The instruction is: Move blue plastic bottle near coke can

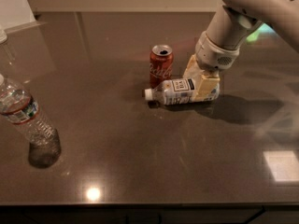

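Broadly, the dark glossy counter runs from its front edge along the bottom to a back edge against the pale wall at the top. A wide stretch of it lies between the middle group and the front edge, and another between that group and the water bottle leaning at the far left.

The gripper sits just right of centre at the end of the light grey arm coming in from the upper right. Its cream fingers are clamped on the base end of the blue bottle, which lies on its side, white cap pointing left.

The red can stands upright just behind the bottle's neck, close to touching.

White script runs across the can. The bottle's white label carries dark print I cannot read. The water bottle has a red-and-blue band.
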{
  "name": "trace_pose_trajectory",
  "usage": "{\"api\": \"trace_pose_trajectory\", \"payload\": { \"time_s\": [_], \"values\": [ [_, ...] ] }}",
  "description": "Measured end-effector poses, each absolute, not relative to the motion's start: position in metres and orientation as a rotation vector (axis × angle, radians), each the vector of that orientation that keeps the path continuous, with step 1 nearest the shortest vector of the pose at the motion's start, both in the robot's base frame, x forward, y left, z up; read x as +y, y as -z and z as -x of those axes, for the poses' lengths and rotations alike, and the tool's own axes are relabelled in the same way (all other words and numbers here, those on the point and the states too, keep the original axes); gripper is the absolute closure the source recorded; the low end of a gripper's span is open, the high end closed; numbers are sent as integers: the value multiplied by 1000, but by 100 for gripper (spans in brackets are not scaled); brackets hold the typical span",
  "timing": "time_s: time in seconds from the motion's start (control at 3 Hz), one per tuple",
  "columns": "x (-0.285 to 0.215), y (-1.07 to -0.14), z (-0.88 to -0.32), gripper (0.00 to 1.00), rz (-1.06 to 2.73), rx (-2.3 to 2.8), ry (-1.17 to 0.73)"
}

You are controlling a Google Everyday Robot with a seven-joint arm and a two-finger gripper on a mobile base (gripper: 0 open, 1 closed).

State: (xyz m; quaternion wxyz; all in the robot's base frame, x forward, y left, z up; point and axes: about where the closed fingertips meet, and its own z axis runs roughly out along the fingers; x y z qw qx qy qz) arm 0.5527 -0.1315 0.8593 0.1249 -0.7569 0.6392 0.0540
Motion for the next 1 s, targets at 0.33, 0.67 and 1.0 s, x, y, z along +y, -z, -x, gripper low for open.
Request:
{"api": "trace_pose_trajectory", "payload": {
  "time_s": [0.33, 0.67, 1.0],
  "values": [
    [-131, -858, -553, 13, 2204, 1861, -157],
    [-130, -857, -554, 0, 2204, 1859, -157],
    [-130, -857, -554, 0, 2204, 1859, -157]
  ]
}}
